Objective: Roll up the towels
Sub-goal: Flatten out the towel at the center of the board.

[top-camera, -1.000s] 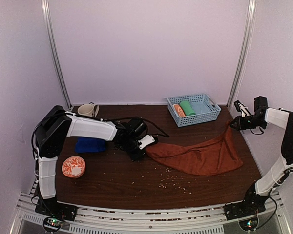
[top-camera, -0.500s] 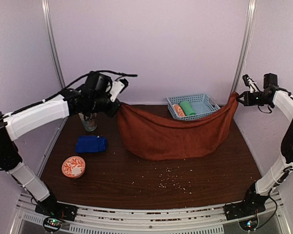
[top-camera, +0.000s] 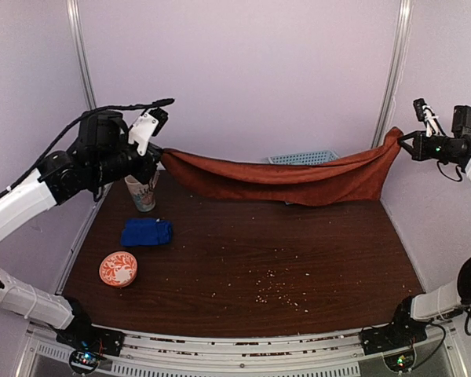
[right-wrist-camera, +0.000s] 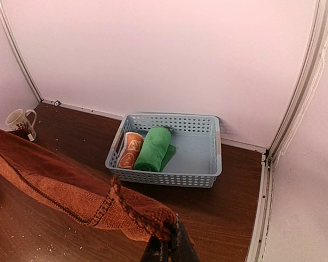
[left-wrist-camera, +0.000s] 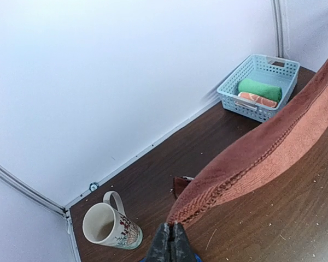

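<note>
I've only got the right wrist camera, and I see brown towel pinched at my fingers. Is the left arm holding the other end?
Observer: Yes. The left gripper is shut on the far corner of the rust-brown towel, which sags between it and the right gripper.
Operator: Where's the blue towel?
Observer: The blue towel lies on the table on the left, nearer the arm bases than the mug.
Operator: Anything beside it?
Observer: An orange patterned dish sits closer to the bases, apart from it.
</note>
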